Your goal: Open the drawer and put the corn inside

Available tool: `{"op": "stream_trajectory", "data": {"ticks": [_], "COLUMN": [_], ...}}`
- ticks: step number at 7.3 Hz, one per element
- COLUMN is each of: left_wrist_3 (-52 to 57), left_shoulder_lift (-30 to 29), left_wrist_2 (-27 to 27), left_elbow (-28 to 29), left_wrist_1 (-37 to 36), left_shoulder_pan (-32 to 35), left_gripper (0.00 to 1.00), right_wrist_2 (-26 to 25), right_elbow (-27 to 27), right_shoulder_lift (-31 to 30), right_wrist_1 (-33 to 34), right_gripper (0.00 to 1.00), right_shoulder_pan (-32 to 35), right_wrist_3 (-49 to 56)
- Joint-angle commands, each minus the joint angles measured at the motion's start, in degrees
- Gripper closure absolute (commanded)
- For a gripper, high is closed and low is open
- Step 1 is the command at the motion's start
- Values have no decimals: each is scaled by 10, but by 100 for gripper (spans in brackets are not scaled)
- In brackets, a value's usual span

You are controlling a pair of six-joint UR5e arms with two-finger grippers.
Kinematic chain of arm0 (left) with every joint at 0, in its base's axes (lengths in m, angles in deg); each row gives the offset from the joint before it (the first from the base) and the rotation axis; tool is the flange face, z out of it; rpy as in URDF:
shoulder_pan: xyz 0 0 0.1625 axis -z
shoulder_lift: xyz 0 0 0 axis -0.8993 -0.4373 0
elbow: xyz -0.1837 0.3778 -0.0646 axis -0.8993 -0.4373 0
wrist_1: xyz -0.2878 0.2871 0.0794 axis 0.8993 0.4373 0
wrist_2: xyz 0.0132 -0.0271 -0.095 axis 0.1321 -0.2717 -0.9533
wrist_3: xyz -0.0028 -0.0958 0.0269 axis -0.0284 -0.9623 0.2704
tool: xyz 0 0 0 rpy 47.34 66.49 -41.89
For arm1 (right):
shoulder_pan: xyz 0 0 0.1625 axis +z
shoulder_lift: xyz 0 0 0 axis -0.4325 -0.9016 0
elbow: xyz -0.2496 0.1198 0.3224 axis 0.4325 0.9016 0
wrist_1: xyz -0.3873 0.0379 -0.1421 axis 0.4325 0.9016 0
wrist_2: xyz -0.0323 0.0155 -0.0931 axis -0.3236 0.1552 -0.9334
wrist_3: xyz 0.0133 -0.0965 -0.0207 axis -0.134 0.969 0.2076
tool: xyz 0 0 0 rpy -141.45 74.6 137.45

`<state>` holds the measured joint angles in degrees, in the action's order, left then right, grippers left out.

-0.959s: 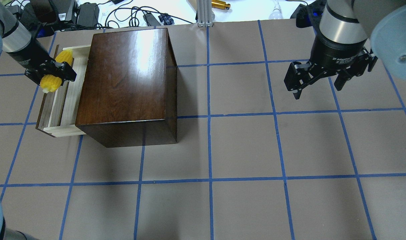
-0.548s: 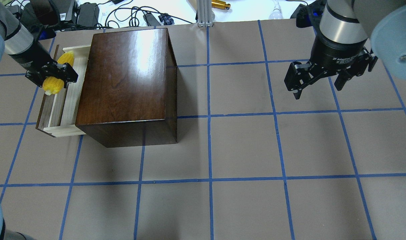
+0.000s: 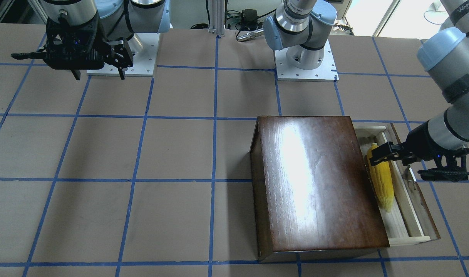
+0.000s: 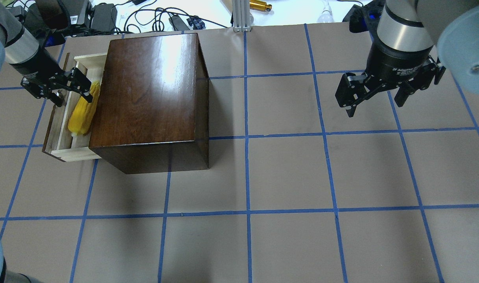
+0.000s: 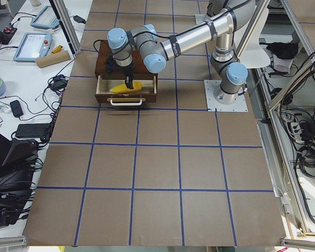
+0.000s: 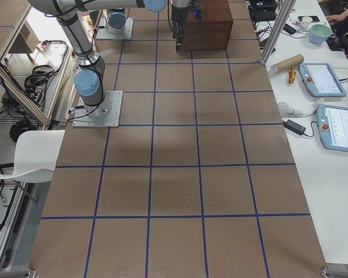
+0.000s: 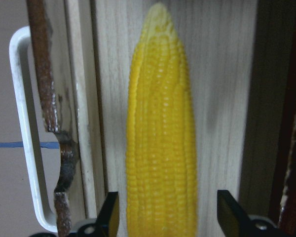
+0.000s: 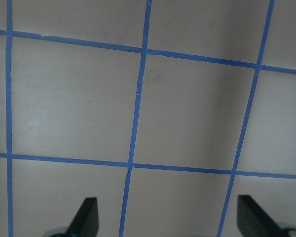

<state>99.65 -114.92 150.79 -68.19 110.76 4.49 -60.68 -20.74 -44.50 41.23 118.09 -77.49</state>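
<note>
The drawer (image 4: 62, 135) is pulled out of the dark-brown box (image 4: 149, 90) on its left side. The yellow corn (image 4: 82, 114) lies lengthwise on the drawer's pale floor, against the box. It also shows in the front view (image 3: 381, 181) and the left wrist view (image 7: 163, 148). My left gripper (image 4: 62, 88) is open just above the corn's thick end, its fingers apart on either side of the cob. The wrist view shows gaps between the fingers (image 7: 111, 215) and the cob. My right gripper (image 4: 375, 100) is open and empty, high over the table's right side.
The drawer's metal handle (image 7: 24, 148) sits on its dark front panel (image 3: 419, 184). Cables and gear (image 4: 105, 15) lie beyond the table's far edge. The right wrist view shows only brown table with blue tape lines (image 8: 138, 98).
My left gripper held the corn over the drawer's far end. It has opened and the corn now lies in the drawer, nearer the front. The right arm has not moved.
</note>
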Motion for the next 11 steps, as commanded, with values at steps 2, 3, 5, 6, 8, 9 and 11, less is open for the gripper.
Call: {"op": "stream_trajectory", "data": {"ticks": [2,3,5,6,8,9,11], "left_wrist_3": [-7,-9,-66,-100,-177,-218,-217], "left_shoulder_lift": [36,59,97,103,109,110,119], "left_wrist_2": [2,2,-2,2,3,12,18], "left_elbow": [6,11,68,86,77,69,49], "left_wrist_1": [26,57,164,177,173,168,130], "left_shoulder_pan": [2,3,49,89,175,216,228], "left_gripper": [0,0,0,0,0,0,0], "right_wrist_2": [0,0,0,0,0,0,0], "right_elbow": [0,0,0,0,0,0,0], "right_shoulder_lift": [1,1,0,1,0,0,1], "right_wrist_1": [0,0,0,0,0,0,0], "right_gripper": [0,0,0,0,0,0,0], "right_shoulder_pan": [0,0,0,0,0,0,0], "right_wrist_3": [0,0,0,0,0,0,0]}}
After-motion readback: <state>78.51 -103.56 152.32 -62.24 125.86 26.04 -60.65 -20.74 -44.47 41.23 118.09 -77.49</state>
